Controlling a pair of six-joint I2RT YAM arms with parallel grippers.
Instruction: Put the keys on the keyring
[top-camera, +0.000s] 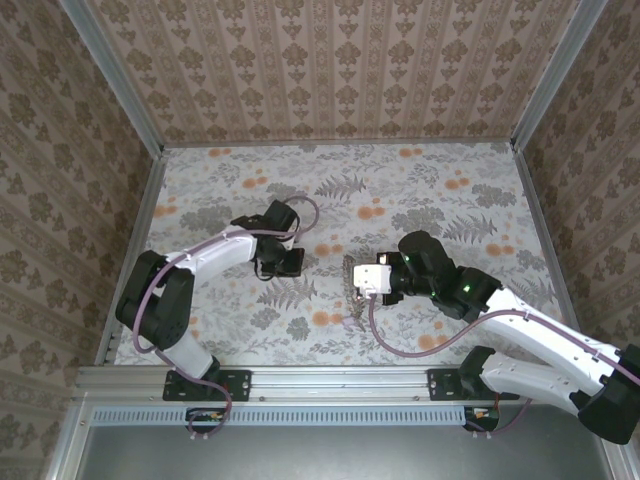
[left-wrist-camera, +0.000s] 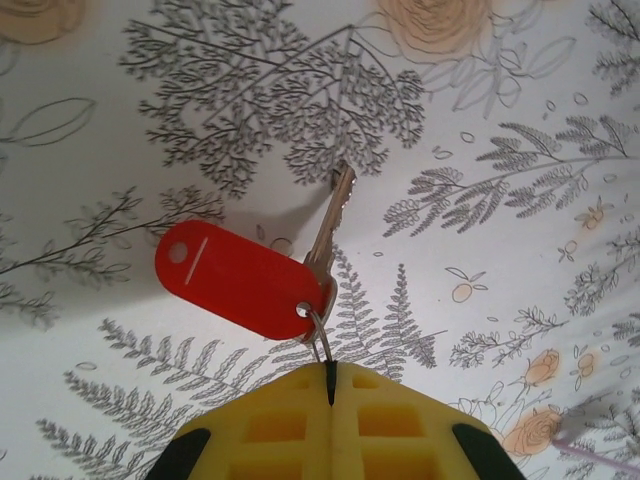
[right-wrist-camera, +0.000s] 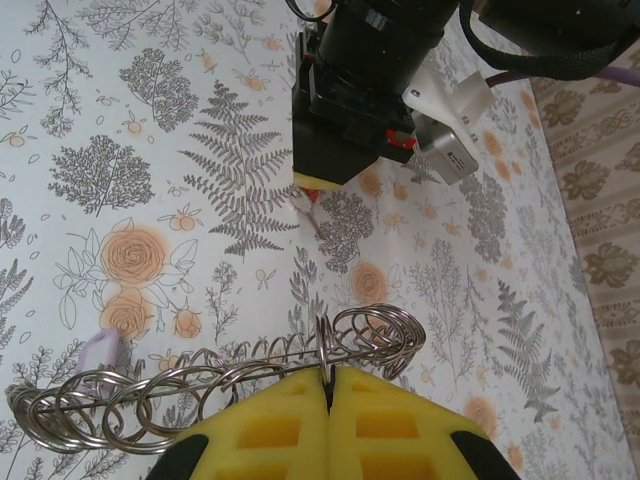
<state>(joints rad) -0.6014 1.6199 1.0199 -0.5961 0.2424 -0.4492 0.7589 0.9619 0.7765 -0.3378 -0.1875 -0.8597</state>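
As left tool (left-wrist-camera: 330, 378) holds keys (left-wrist-camera: 236, 279), right tool (right-wrist-camera: 330, 388) keyring (right-wrist-camera: 225, 378)

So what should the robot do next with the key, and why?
Probably set the key down on the table and grip it afresh with the left gripper. The left one is shut on the key and red tag, holding them by their wire loop; the right one is shut on the chain of rings. The loop is pinched in the jaws, so the key likely needs a fresh grip before threading.
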